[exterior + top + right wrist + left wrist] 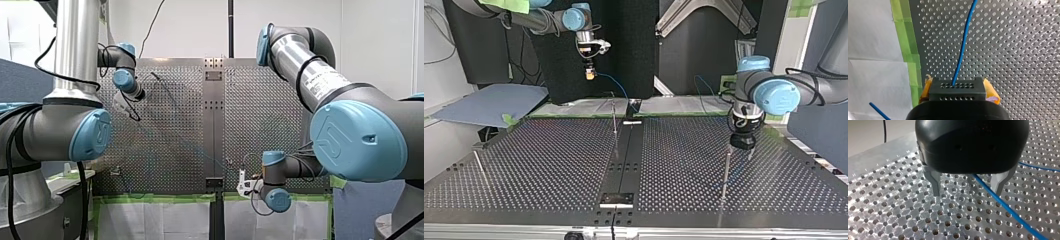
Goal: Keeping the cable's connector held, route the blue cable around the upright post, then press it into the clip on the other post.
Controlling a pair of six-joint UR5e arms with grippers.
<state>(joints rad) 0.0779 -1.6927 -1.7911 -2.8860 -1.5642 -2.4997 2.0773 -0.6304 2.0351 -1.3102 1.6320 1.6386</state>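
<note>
Right hand (957,88) clamps connector (957,94), blue cable (963,45) leading ahead.

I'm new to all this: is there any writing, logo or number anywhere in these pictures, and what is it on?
Nothing here reads clearly.
Dark print on my right arm's silver tube: too blurred to read.
Raised emblem on the large blue round joint cap: a logo shape, its letters not legible.
Tiny engraved marks along the edge of the perforated metal table: too small to read.
</note>
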